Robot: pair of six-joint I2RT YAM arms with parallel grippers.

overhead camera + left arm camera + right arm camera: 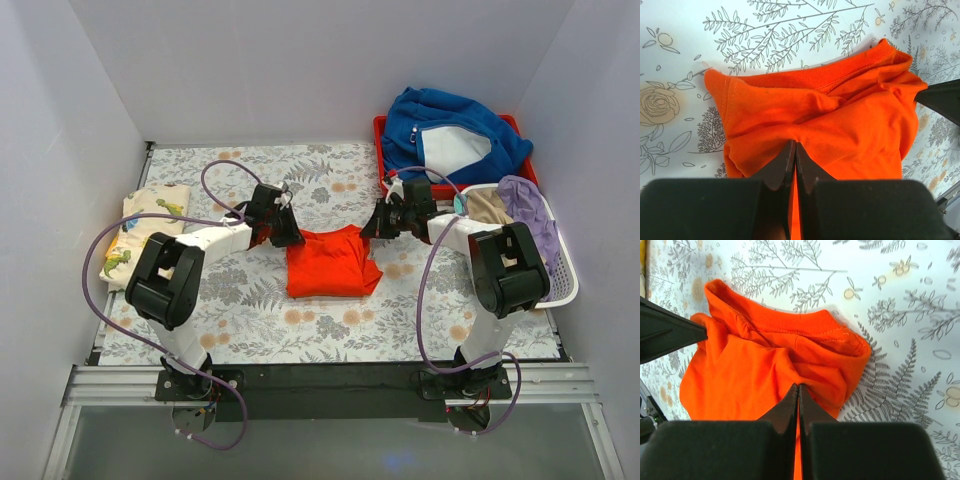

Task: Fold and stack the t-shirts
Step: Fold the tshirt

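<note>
Where pinched, bunched into thick folds: the orange-red t-shirt (330, 268), plain and bright, creased all over, with a ribbed collar band along its far edge. Gathered into a rough square on the leaf-printed table cover (250, 320), directly between the two grippers.

Left gripper (794, 148): fingers pressed together on a fold of the orange cloth, the rest of the shirt spreading ahead of the tips and off to their right. Right gripper (799, 389): likewise clamped on a fold, cloth spreading ahead and to its left, the collar just beyond the tips. Seen from each wrist, the other gripper's dark finger at the shirt's far side.

Well off to the left of the left gripper, at the table edge: the cream t-shirt with dinosaur prints (150, 228), lying in a flat oblong, touched by neither gripper.
</note>
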